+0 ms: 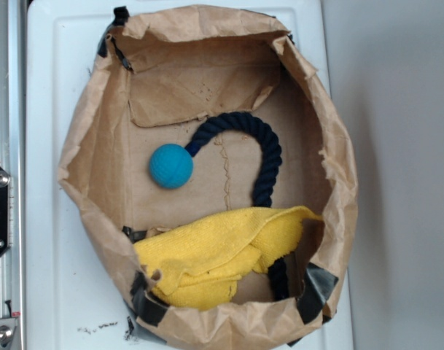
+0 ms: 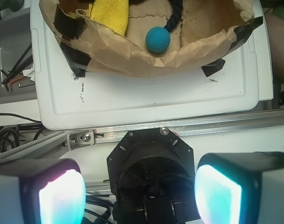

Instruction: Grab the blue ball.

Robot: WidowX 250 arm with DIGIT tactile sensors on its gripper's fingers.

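- Gripper (image 2: 141,193) is spread wide open, nothing between its glowing pads (image 2: 62,198); wrist view shows it well back from the paper bag (image 1: 87,146), over the black robot base (image 2: 151,161)
- paper bag sits on a white tray (image 2: 146,100), sides rolled down
- yellow cloth (image 1: 214,255) lies bunched inside the bag
- navy rope (image 1: 265,157) arcs inside the bag, one end under the cloth
- blue ball (image 1: 170,165) rests on the bag floor at the rope's other end, just clear of the cloth
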